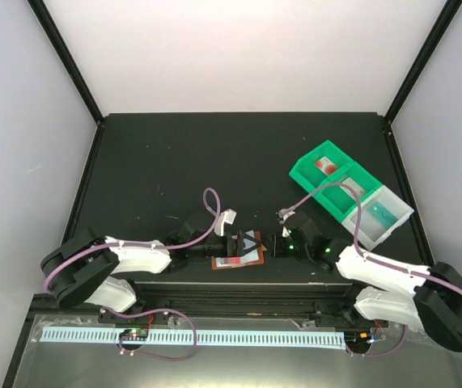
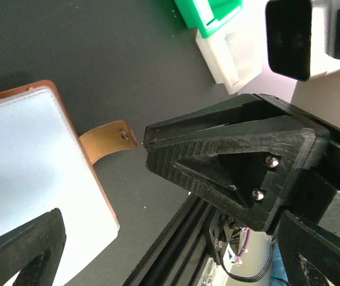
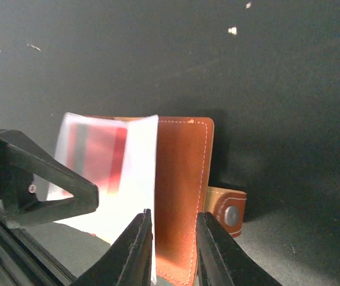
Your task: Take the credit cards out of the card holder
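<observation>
The brown leather card holder (image 1: 239, 257) lies open between my two grippers near the table's front edge. In the right wrist view its brown flap (image 3: 181, 179) shows face-on, with the snap tab (image 3: 229, 211) to its right. A white credit card with a red patch (image 3: 107, 173) stands out at its left. My right gripper (image 3: 172, 217) has a narrow gap between its fingers and sits just in front of the flap and the card's edge. My left gripper (image 2: 170, 238) is wide open, with one finger (image 2: 21, 250) over the pale blue lining (image 2: 27, 167). My right gripper (image 1: 277, 242) faces my left gripper (image 1: 232, 242).
A green compartmented tray (image 1: 328, 174) and a white tray (image 1: 380, 214) stand at the right, behind the right arm. The black rail of the table's front edge (image 2: 170, 250) runs just beside the card holder.
</observation>
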`<state>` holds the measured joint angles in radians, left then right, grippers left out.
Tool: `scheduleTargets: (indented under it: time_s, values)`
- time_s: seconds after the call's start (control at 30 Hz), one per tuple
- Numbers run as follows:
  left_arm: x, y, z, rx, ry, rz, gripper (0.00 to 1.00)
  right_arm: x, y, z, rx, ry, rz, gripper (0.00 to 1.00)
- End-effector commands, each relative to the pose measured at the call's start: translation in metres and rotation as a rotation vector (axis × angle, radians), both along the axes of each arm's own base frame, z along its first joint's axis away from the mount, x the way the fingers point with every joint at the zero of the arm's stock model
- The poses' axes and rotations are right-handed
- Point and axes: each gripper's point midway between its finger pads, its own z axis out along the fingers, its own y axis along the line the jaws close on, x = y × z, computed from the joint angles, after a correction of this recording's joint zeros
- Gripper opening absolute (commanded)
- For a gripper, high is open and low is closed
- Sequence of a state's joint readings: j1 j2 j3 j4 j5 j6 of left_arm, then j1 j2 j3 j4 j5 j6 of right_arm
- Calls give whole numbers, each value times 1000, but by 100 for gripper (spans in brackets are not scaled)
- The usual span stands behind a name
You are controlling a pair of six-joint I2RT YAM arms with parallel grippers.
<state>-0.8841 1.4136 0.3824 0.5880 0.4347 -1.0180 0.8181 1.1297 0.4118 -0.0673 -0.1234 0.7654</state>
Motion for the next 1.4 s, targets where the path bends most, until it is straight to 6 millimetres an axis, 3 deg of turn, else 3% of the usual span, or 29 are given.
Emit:
scheduleTargets:
  time_s: [0.0,0.17,0.27,0.4,0.73,1.03,1.37]
  values:
    - [5,-14,28,-79,-60,-25,99,3,-15,10,-19,-57,-50,24]
    - [6,-9,27,-51,-76,-14,99,1,-11,28,48,-100,-33,23]
    - [13,5,19,36,-71,45,99,-3,-2,35,97,-100,7,23]
    - [20,24,4,143,-42,90,99,-6,7,36,128,-76,37,22]
    - [23,68,-5,200,0,182,99,-7,31,40,158,-45,89,21]
    - [13,80,-13,196,25,204,99,-13,54,22,117,-5,142,20]
    - [10,72,-20,177,61,170,99,-11,43,-25,-14,55,103,15]
